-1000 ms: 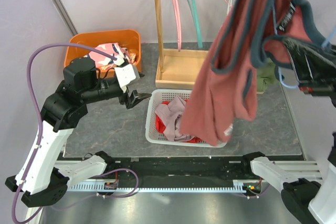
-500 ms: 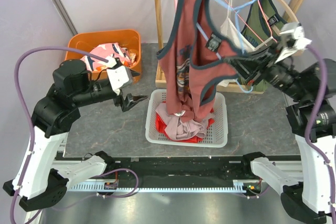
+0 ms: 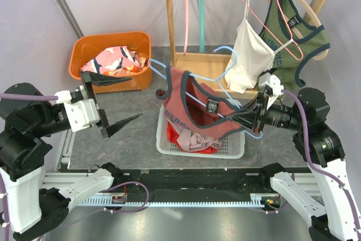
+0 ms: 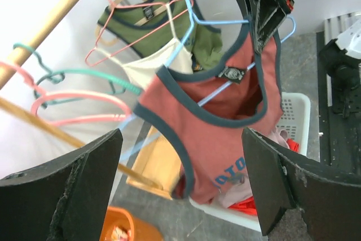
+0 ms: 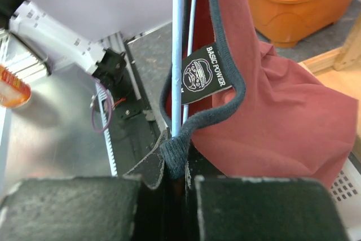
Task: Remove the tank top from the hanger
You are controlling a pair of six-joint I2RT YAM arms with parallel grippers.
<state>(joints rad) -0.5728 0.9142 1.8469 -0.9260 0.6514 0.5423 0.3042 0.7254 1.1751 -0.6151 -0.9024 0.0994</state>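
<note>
A red tank top (image 3: pixel 189 118) with dark blue trim hangs on a light blue hanger (image 3: pixel 204 77), held tilted over the white basket. My right gripper (image 3: pixel 236 118) is shut on the hanger's wire (image 5: pixel 177 55), and the neckline trim (image 5: pixel 176 153) is pinched in with it at the jaws (image 5: pixel 175 165). The black label (image 5: pixel 203 74) sits just above them. My left gripper (image 3: pixel 137 98) stands wide open to the left of the tank top, apart from it. In the left wrist view the tank top (image 4: pixel 225 117) shows beyond the gap between the open fingers (image 4: pixel 62 190).
The white basket (image 3: pixel 168 146) holds several garments. An orange bin (image 3: pixel 110 40) with clothes stands back left. The wooden rack (image 3: pixel 194 74) behind carries a green top (image 3: pixel 293 32), a white top (image 3: pixel 248 55), and bare pink (image 3: pixel 185 9) and teal (image 3: pixel 201 9) hangers.
My right arm has lowered the hanger with the tank top from near the rail to over the basket. My left gripper has drawn back to the left and opened wider.
</note>
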